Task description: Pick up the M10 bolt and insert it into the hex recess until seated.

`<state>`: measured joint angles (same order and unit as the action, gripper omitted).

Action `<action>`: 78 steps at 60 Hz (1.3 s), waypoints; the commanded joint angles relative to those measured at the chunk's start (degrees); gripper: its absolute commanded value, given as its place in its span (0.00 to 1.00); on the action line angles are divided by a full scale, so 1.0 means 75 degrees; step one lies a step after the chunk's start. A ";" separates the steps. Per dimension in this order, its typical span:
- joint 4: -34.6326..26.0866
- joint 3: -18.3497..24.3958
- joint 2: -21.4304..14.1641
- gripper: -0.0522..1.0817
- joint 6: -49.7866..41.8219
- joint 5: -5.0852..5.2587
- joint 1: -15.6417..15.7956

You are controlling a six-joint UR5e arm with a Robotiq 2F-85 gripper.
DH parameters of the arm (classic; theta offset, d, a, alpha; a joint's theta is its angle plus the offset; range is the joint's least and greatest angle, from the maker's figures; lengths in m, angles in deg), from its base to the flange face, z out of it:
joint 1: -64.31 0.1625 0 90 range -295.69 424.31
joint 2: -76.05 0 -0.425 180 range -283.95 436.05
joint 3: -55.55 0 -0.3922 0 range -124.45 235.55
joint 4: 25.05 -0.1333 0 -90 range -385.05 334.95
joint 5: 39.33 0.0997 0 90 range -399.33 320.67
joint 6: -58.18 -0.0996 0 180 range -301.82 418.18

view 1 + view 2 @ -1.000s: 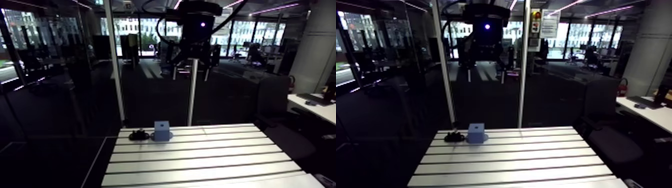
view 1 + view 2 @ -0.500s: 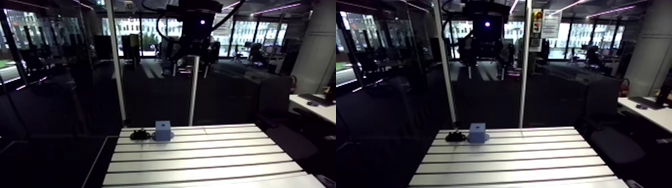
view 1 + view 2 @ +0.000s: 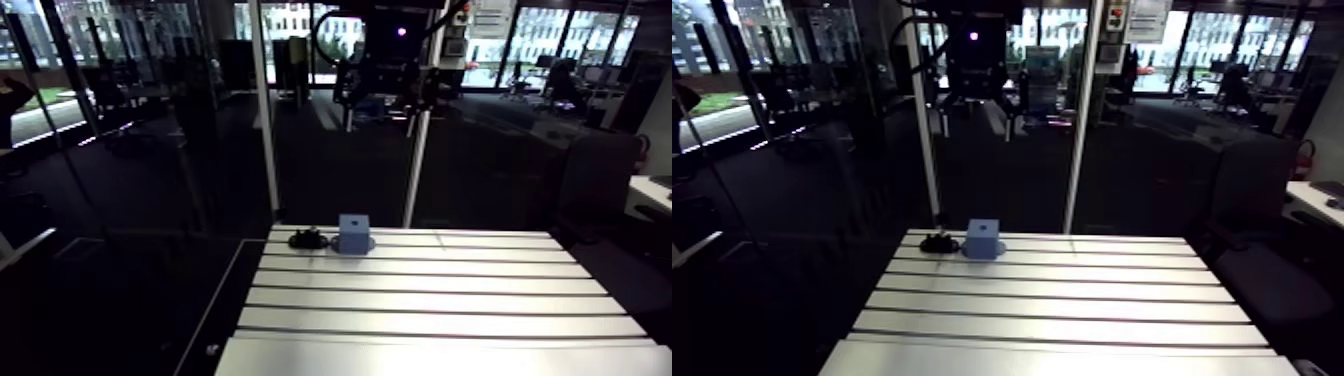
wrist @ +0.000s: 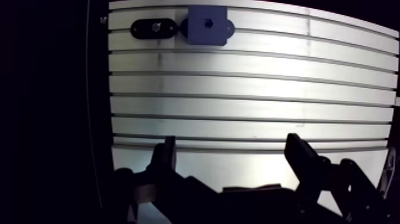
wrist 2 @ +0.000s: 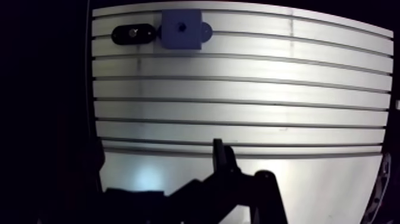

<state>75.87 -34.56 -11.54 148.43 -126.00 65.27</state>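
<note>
A blue block (image 4: 207,25) with a small dark hole in its top sits at the table's far left corner. Touching its side is a black oval holder (image 4: 153,27); a small pale round spot in its middle looks like the bolt's head (image 4: 156,27). In the arm view the block (image 3: 353,233) and holder (image 3: 307,239) stand at the table's back edge. My gripper (image 4: 232,152) hangs high above the table's near edge, far from both. It is open, and nothing is between its fingers (image 4: 163,158).
The slotted aluminium table (image 3: 430,300) stretches wide to the right of the block. Two upright frame posts (image 3: 265,110) rise just behind the table's back edge, one on each side of the block. Beyond the table's left edge is dark floor.
The whole arm view has shifted, so the camera has moved with the arm. The block and the holder keep their place on the table. The gripper stays high.
</note>
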 commanded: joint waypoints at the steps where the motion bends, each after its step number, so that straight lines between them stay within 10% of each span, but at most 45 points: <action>1: 0.1080 -0.0072 0.0645 0.05 -0.0500 -0.0455 0.0666; 37: 0.3367 -0.0483 0.1556 0.05 -0.1009 -0.0671 0.1065; 78: 0.3742 -0.0134 0.2701 0.25 -0.1130 -0.0751 0.1416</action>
<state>103.56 -36.69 6.49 140.10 -131.61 74.78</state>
